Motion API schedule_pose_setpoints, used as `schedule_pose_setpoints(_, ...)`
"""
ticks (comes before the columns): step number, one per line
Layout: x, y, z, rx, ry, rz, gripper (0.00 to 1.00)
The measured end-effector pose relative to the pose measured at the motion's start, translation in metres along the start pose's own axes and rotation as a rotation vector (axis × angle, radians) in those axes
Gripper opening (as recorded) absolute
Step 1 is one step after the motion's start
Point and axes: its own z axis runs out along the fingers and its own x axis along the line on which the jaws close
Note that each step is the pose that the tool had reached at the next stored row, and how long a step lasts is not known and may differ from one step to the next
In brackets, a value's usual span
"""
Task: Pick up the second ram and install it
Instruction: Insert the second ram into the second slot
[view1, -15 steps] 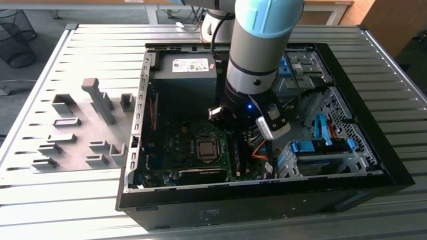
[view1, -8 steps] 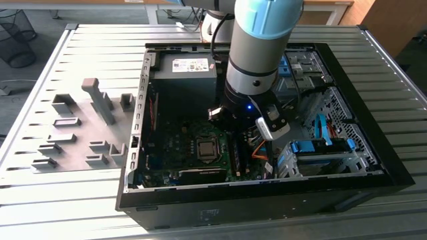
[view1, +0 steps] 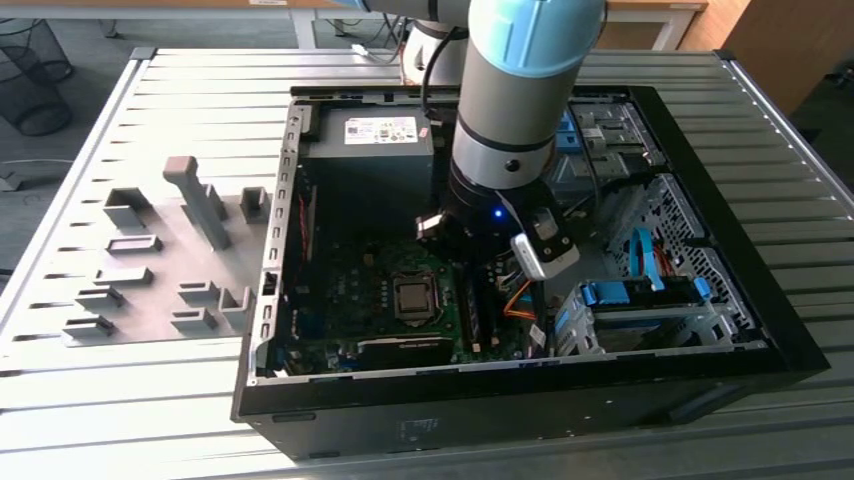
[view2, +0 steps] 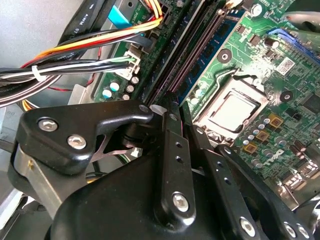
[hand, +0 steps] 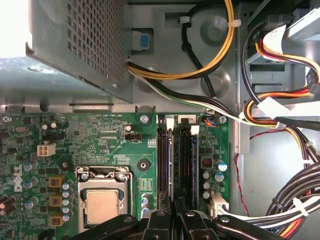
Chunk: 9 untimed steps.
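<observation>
Second ram (hand: 171, 170) upright between black slot walls, claw (hand: 172, 207) clenched on its top edge (thin blue board); cable bundle (hand: 295, 200) crowds one side.

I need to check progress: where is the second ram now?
In the first wrist view the second ram stands in the memory slots beside the processor socket, at the gripper.

Second wrist view: the black gripper (view2: 172, 117) linkage fills the lower half of the frame, its fingers (view2: 172, 150) closed together at a dark memory slot (view2: 187, 60) running diagonally toward the upper right. A blue-green RAM stick (view2: 212, 47) lies just right of that slot. The silver processor socket (view2: 232, 110) sits at right on the green motherboard (view2: 280, 95), and bundled cables (view2: 75, 57) cross the upper left.
</observation>
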Motion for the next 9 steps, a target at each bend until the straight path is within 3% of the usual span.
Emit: schedule_pose_setpoints(9, 0.0004, 0.0001, 0.0024, 0.0003, 0.0003, 0.000, 0.14)
